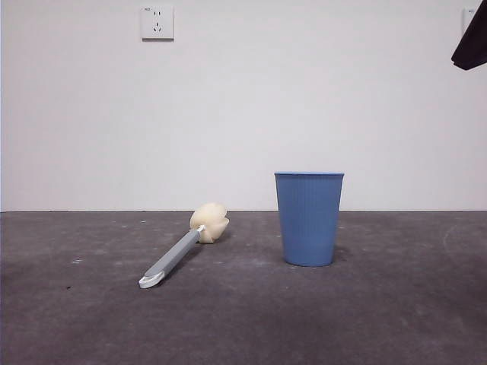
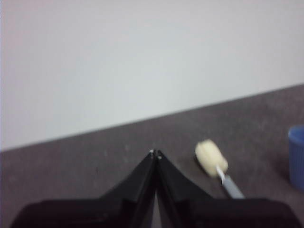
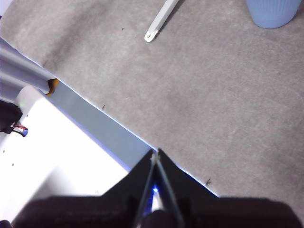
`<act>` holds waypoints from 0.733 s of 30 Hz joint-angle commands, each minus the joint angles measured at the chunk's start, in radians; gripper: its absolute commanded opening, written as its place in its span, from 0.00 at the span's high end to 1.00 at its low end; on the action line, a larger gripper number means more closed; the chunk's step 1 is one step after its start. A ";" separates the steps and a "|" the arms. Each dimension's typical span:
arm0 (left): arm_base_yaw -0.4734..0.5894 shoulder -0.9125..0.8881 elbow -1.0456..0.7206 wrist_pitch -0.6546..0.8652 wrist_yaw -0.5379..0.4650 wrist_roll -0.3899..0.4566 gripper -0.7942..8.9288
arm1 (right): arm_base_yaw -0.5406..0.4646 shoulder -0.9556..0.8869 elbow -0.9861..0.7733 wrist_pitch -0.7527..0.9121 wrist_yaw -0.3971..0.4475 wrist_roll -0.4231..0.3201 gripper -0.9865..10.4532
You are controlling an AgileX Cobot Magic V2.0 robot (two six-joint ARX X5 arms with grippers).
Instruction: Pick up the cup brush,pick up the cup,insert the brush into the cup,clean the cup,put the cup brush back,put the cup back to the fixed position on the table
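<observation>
One cup brush point(image 1: 181, 249) & one cup point(image 1: 309, 218) were on the table point(image 1: 380, 319), nothing else on it. Brush lay flat, sponge head toward the back wall, white looped end toward the camera in front view; the handle ran diagonally. Cup stood upright, mouth up, well apart from the brush, on the side away from the left wall socket point(image 1: 157, 22). Two sockets on the wall, one only partly seen. Two grippers total, both off the objects. Left gripper point(image 2: 155, 153) had its jaws pressed together at the tips, holding nothing; it sat above the table w/ the brush head near and a bit of cup rim at the frame edge. Right gripper point(image 3: 155, 153) was likewise closed & empty, over the table's near edge, brush loop and cup base farther off. One black arm tip point(image 1: 472, 42) showed in the front view's top corner; it was the right arm's.
</observation>
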 commanded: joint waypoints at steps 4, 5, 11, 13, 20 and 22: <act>0.013 -0.092 -0.158 0.012 -0.002 -0.041 0.92 | 0.001 -0.002 -0.011 0.002 0.002 0.005 0.91; 0.013 -0.103 -0.177 0.011 -0.002 -0.042 0.92 | 0.001 -0.002 -0.011 0.002 0.002 0.005 0.91; 0.013 -0.149 -0.261 0.007 -0.002 -0.090 0.92 | 0.001 -0.002 -0.011 0.002 0.002 0.005 0.91; 0.013 -0.149 -0.265 -0.024 -0.001 -0.093 0.92 | 0.001 -0.002 -0.011 0.002 0.002 0.005 0.91; 0.013 -0.149 -0.265 -0.084 -0.002 -0.092 0.92 | 0.001 -0.002 -0.011 0.002 0.002 0.005 0.91; 0.013 -0.149 -0.265 -0.083 -0.001 -0.092 0.92 | 0.001 -0.001 -0.011 0.002 0.002 0.005 0.91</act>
